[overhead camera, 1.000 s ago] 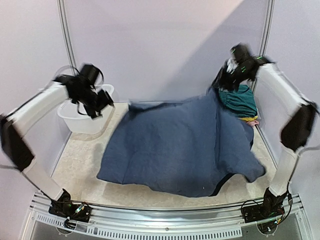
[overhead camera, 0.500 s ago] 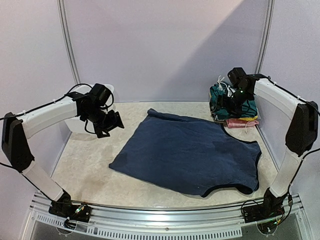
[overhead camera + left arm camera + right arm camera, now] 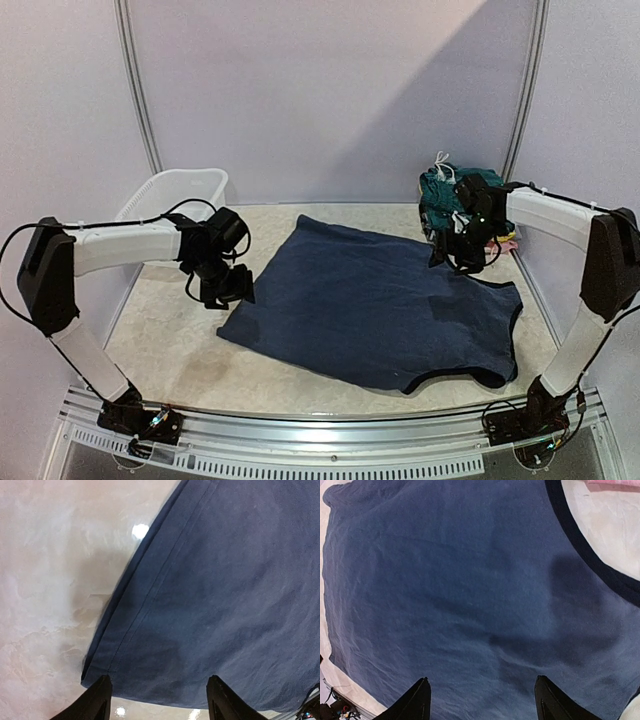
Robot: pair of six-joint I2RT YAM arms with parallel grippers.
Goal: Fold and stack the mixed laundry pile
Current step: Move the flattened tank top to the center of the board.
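Observation:
A navy sleeveless shirt (image 3: 375, 300) lies spread flat on the table, plain side up, with dark trim round the neck and armholes at the right. It fills the left wrist view (image 3: 220, 595) and the right wrist view (image 3: 460, 595). My left gripper (image 3: 228, 288) is open and empty, hovering over the shirt's left hem corner (image 3: 95, 672). My right gripper (image 3: 462, 262) is open and empty above the shirt's far right part. Dark teal shorts (image 3: 445, 195) with a white drawstring lie bunched at the back right, on pink cloth (image 3: 508, 240).
A white plastic tub (image 3: 170, 192) stands at the back left. Bare marbled tabletop (image 3: 160, 340) lies left of the shirt. Frame posts rise at the back left and right, with walls close on both sides.
The shirt, held up and spread a second ago, has been let go and lies flat. Both grippers have come down and toward the front over its left and right edges.

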